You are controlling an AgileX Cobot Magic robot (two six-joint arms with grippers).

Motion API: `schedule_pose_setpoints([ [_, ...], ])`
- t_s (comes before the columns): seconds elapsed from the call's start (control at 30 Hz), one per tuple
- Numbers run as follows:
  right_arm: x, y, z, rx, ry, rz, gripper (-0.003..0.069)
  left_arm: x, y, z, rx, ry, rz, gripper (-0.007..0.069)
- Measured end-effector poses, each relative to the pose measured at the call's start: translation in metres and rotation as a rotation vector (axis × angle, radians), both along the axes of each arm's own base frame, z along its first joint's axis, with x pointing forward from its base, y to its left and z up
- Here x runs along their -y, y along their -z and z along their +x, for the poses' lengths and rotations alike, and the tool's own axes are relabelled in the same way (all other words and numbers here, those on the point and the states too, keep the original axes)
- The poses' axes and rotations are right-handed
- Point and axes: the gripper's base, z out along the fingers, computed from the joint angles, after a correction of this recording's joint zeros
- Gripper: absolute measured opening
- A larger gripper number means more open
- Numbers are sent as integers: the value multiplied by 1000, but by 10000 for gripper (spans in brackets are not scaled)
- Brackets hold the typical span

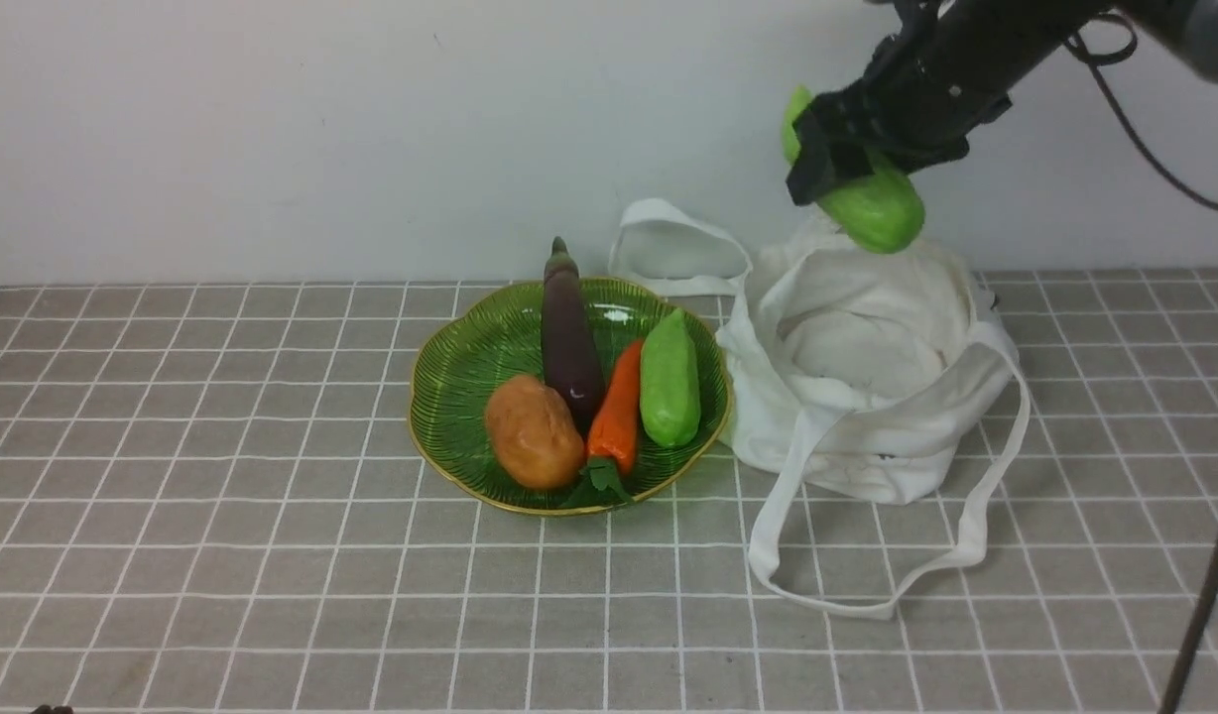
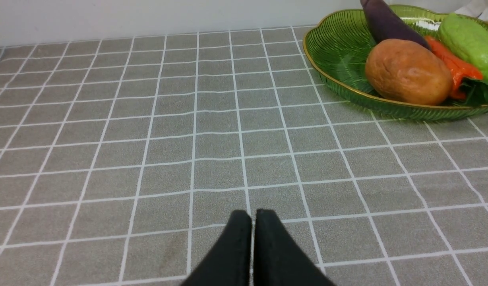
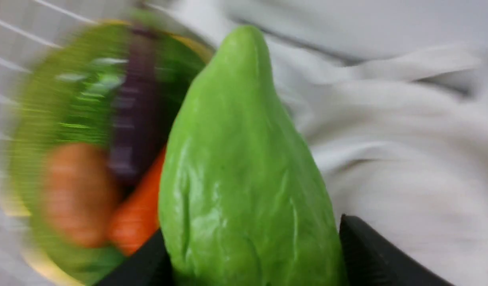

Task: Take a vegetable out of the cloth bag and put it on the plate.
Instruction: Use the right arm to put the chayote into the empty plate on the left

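On plate (image 1: 450, 367): eggplant (image 1: 569, 337), potato (image 1: 533, 431), carrot (image 1: 619, 412), gourd (image 1: 669, 382); over cloth bag (image 1: 867, 347), right gripper (image 1: 842, 164) pinching second gourd (image 1: 877, 208); left gripper (image 2: 253, 216) pressed together.

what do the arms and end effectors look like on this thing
The right arm is black and boxy near the wrist, turning grey at a rounded upper segment, with a thin black cable looping beside it. The right end effector has matte black wedge fingers. The left end effector shows two plain black tapered fingers; no markings visible.

The grey-checked desk (image 1: 222, 516) carries a green plate (image 1: 450, 377) near its middle. A crumpled white cloth bag (image 1: 867, 397) lies just right of it, seemingly touching its rim.
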Motion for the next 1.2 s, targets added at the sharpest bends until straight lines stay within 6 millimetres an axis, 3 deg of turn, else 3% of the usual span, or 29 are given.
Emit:
schedule_pose_setpoints([
  [0.07, -12, 6, -6, -52, -14, 71, 437, 0, 0, 0, 0, 0, 0, -5],
  [0.13, -47, 33, -14, -154, -63, 156, 437, 0, 0, 0, 0, 0, 0, -5],
  [0.2, -61, 44, -15, -164, -78, 167, 437, 0, 0, 0, 0, 0, 0, -5],
  [0.23, -84, 62, -15, -166, -92, 179, 437, 0, 0, 0, 0, 0, 0, -5],
  [0.4, -129, 94, -18, -108, -100, 189, 437, 0, 0, 0, 0, 0, 0, -5],
  [0.73, -151, 115, -16, 56, -132, 64, 437, 0, 0, 0, 0, 0, 0, -5],
  [0.8, -156, 130, -18, 46, -155, 24, 443, 0, 0, 0, 0, 0, 0, -5],
  [0.87, -161, 137, -20, 40, -170, 9, 471, 0, 0, 0, 0, 0, 0, -5],
  [1.03, -176, 134, -30, 76, -233, -17, 651, 0, 0, 0, 0, 0, 0, -5],
  [1.2, -178, 119, -29, 87, -266, -39, 689, 0, 0, 0, 0, 0, 0, -5],
])
